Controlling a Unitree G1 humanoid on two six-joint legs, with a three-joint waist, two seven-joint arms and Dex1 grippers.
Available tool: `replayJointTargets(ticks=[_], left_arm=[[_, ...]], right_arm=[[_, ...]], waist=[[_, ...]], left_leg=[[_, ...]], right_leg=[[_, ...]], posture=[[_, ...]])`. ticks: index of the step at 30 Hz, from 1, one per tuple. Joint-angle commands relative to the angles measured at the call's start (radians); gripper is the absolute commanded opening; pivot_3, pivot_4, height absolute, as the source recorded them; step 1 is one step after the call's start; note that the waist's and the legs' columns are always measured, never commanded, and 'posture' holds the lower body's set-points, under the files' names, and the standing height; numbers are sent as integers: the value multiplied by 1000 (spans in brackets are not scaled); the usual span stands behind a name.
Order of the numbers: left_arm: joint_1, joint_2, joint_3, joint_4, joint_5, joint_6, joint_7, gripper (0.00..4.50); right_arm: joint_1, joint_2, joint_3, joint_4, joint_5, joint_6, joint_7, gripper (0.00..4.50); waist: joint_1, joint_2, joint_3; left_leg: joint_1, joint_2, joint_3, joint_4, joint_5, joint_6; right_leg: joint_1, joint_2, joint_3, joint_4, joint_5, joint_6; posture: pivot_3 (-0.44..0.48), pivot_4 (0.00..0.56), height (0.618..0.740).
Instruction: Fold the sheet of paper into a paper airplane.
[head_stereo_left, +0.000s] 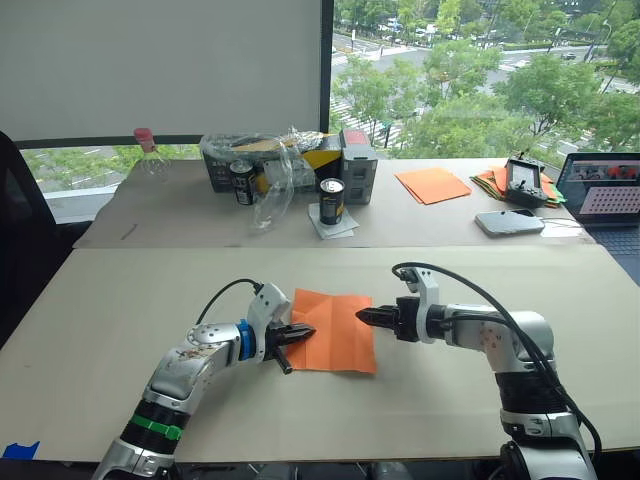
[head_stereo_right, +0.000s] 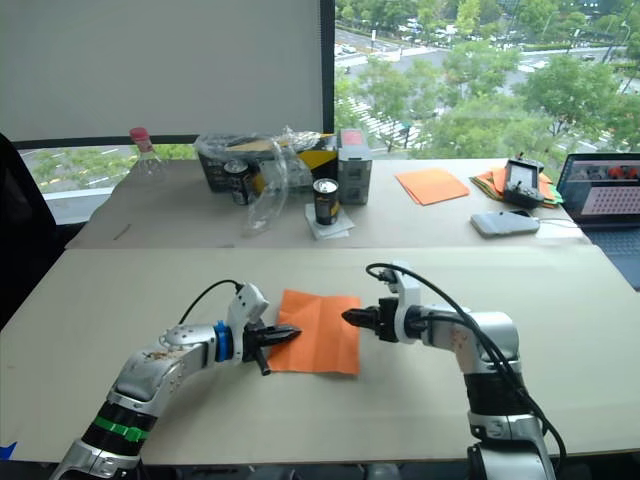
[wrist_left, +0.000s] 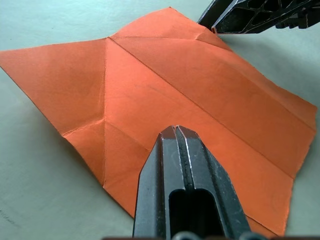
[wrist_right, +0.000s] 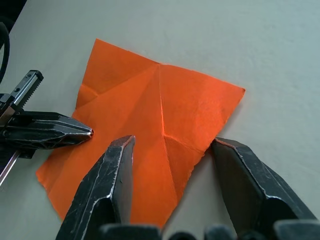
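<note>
The sheet of paper (head_stereo_left: 336, 338) lies flat on the near table between my two grippers, bright orange and roughly square, with several crease lines across it (wrist_left: 165, 80). My left gripper (head_stereo_left: 303, 331) is shut, its tips resting over the sheet's left edge (wrist_left: 175, 131); whether it pinches the paper I cannot tell. My right gripper (head_stereo_left: 362, 316) is open at the sheet's right edge. In the right wrist view its two fingers straddle the near creased part of the paper (wrist_right: 173, 141), with nothing held.
On the far table stand two dark cans (head_stereo_left: 331, 200), a grey box (head_stereo_left: 358, 165), a crumpled plastic bag (head_stereo_left: 270, 170) and a bottle (head_stereo_left: 150, 155). Smooth orange sheets (head_stereo_left: 432, 184), a mixed-colour paper pile (head_stereo_left: 492, 180), a phone (head_stereo_left: 508, 222) and a laptop (head_stereo_left: 605, 188) lie at the right.
</note>
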Motion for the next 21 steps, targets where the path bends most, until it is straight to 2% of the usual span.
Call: replayJointTargets(ticks=[1, 8, 20, 21], left_arm=[[24, 9, -12, 13, 25, 15, 19, 0], [30, 9, -21, -1, 26, 20, 22, 0], [31, 9, -30, -1, 26, 21, 25, 0], [29, 9, -32, 0, 27, 20, 23, 0]], right_arm=[[-11, 13, -15, 19, 25, -16, 4, 2668], [-47, 18, 5, 63, 15, -72, 23, 2668], [-40, 36, -23, 85, 10, -120, -27, 2668], [-38, 38, -28, 85, 12, -124, -31, 2427]], waist=[[-1, 0, 0], [-1, 0, 0], [0, 0, 0], [0, 0, 0]], left_leg=[[0, 0, 0, 0, 0, 0], [0, 0, 0, 0, 0, 0], [0, 0, 0, 0, 0, 0], [0, 0, 0, 0, 0, 0]], right_leg=[[0, 0, 0, 0, 0, 0], [0, 0, 0, 0, 0, 0], [0, 0, 0, 0, 0, 0], [0, 0, 0, 0, 0, 0]], posture=[[0, 150, 670], [0, 150, 670], [0, 150, 670], [0, 150, 670]])
